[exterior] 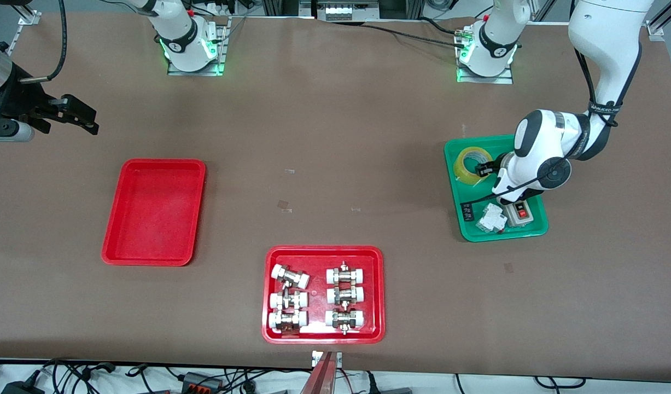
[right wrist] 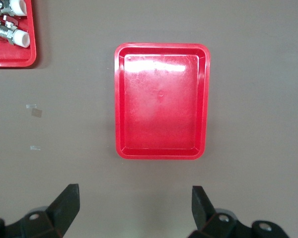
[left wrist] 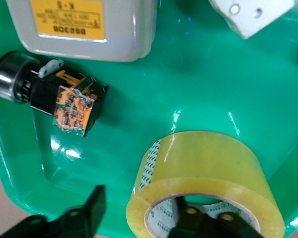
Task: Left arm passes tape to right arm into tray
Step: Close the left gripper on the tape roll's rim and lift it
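Note:
The tape (exterior: 469, 164), a yellow translucent roll, lies in the green tray (exterior: 461, 224) at the left arm's end of the table. My left gripper (exterior: 485, 168) is down on it and open. In the left wrist view, the left gripper (left wrist: 139, 210) straddles the wall of the tape (left wrist: 208, 168), with one finger inside the hole and the other outside. The plain red tray (exterior: 155, 213) is empty at the right arm's end. My right gripper (exterior: 78, 116) waits open and empty above the bare table beside that tray. The right wrist view shows the right gripper (right wrist: 134, 197) and the tray (right wrist: 161, 114).
The green tray also holds a grey switch box (exterior: 518, 214), a white part (exterior: 491, 219) and a black-and-orange component (left wrist: 69, 101). A red tray (exterior: 376, 290) with several white-capped metal fittings sits near the front edge in the middle.

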